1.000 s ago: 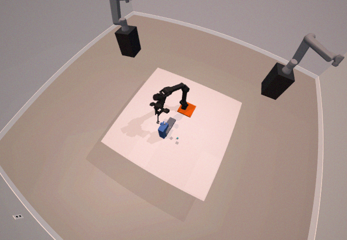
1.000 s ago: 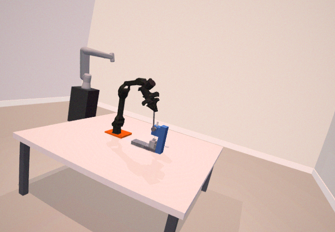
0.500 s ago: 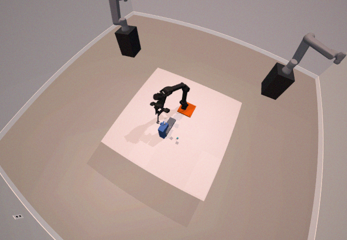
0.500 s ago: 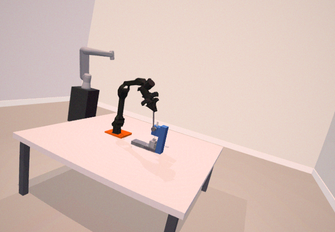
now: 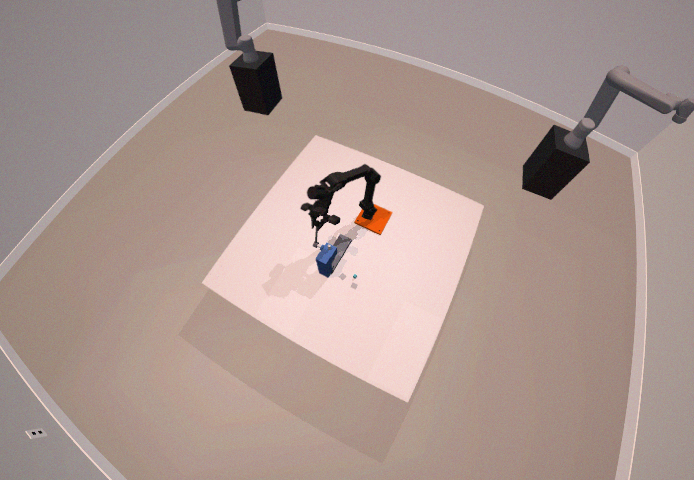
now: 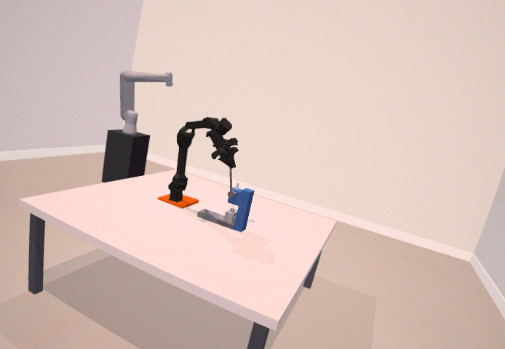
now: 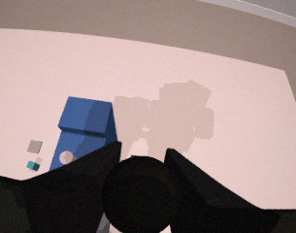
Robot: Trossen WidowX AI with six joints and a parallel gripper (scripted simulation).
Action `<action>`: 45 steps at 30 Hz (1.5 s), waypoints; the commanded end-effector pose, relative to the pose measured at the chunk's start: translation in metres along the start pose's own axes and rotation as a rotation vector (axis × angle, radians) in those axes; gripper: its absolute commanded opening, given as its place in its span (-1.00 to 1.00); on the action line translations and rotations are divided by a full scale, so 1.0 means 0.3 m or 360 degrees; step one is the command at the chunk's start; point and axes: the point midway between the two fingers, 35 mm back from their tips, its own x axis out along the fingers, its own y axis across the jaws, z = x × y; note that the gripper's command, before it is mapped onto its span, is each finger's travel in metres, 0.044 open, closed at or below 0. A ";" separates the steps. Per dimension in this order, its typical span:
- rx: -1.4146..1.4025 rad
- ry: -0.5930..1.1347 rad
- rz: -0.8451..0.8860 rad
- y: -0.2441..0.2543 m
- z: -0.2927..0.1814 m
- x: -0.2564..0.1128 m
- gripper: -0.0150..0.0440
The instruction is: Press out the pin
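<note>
The blue press (image 5: 326, 263) (image 6: 244, 209) (image 7: 84, 116) stands on the table with its grey bed (image 6: 211, 217) towards the arm's base. A light grey block (image 6: 229, 216) sits on the bed beneath the press head, with a small piece showing on its top; exact pin alignment is too small to tell. The lever (image 5: 316, 235) (image 6: 231, 179) stands upright beside the head. My gripper (image 5: 318, 221) (image 6: 233, 165) (image 7: 143, 151) is shut on its dark round knob (image 7: 139, 194), which fills the space between the fingers in the wrist view. The cup cannot be made out.
A small teal cube (image 5: 354, 276) (image 7: 33, 166) and grey squares (image 5: 353, 285) (image 7: 35, 147) lie beside the press. The arm's orange base plate (image 5: 381, 224) (image 6: 188, 202) is behind the bed. Two grey arms on black pedestals stand off the table.
</note>
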 end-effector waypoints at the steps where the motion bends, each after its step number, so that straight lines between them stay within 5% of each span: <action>1: -0.0004 0.0007 -0.0002 -0.001 -0.012 -0.006 -0.49; 45: -0.0004 0.0011 -0.0002 -0.002 -0.097 -0.042 -0.49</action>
